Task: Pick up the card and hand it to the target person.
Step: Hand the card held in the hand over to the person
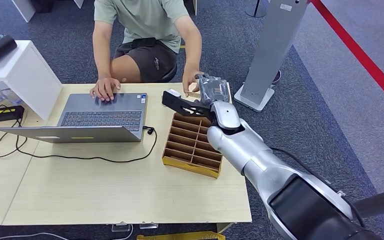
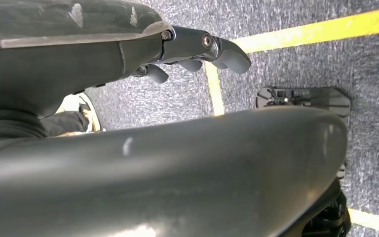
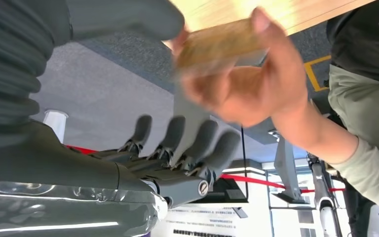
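— Right arm, pose?
— Silver, extended forward and up across the head view, right hand (image 1: 209, 89) at its end, dark fingers (image 3: 185, 136) spread apart and partly curled, thumb set apart from them.
— Left hand?
— Left hand (image 2: 197, 52) hung low beside the body, fingers loosely curled, nothing in them.

Pale wooden table (image 1: 105, 190) with laptop (image 1: 87, 120), compartment tray (image 1: 192, 145), cable (image 1: 80, 156)
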`<state>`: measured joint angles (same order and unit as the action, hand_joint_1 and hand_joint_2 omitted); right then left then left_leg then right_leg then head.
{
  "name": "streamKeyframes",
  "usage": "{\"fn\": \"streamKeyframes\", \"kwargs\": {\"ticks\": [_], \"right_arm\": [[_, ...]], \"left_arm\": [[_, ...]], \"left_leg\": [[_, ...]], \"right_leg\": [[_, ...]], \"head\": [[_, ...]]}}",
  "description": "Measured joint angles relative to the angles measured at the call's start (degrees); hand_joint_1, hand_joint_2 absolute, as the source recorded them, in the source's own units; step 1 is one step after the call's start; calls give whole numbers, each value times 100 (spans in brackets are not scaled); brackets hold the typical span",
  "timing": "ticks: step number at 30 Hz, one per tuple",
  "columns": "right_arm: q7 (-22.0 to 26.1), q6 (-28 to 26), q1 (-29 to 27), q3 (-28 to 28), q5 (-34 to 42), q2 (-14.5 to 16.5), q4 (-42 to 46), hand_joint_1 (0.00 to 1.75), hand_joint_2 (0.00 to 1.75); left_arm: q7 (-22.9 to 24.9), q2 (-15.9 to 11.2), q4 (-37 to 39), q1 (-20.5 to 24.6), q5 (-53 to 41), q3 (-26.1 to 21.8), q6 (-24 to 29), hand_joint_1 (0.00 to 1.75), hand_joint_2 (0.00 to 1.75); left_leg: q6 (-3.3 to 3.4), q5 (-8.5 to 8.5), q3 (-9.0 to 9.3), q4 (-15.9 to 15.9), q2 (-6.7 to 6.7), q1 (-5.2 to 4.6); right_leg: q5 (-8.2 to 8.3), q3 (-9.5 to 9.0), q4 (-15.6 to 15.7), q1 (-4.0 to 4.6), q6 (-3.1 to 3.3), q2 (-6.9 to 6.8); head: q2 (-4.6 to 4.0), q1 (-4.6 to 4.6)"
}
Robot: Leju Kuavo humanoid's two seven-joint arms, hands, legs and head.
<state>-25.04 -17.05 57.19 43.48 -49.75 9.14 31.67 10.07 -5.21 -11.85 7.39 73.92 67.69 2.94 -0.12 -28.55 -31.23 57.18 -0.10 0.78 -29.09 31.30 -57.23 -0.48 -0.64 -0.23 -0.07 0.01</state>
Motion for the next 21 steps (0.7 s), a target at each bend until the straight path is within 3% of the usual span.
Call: {"fn": "streamKeyframes", "kwargs": {"ticks": [10, 16, 21], "right_arm": [[-25, -238, 72, -85, 115, -198, 358, 0, 175], [-362, -42, -52, -353, 274, -690, 1720, 0, 175], [-408, -23, -564, -705, 698, -1219, 3125, 0, 175]], "left_arm": [[-50, -1, 2, -51, 214, 18, 32, 0, 0], [-17, 1, 2, -91, 371, 18, 90, 0, 0], [-12, 7, 2, -112, 537, 15, 150, 0, 0]], "left_leg": [[0, 0, 2, 2, 1, 0], [0, 0, 4, 5, 0, -1], [1, -1, 9, 6, 0, -1]], "right_leg": [[0, 0, 0, 0, 0, -1], [1, 0, 2, 0, -1, 0], [0, -4, 7, 0, -1, -3]], "head": [[0, -1], [0, 3], [0, -1]]}}
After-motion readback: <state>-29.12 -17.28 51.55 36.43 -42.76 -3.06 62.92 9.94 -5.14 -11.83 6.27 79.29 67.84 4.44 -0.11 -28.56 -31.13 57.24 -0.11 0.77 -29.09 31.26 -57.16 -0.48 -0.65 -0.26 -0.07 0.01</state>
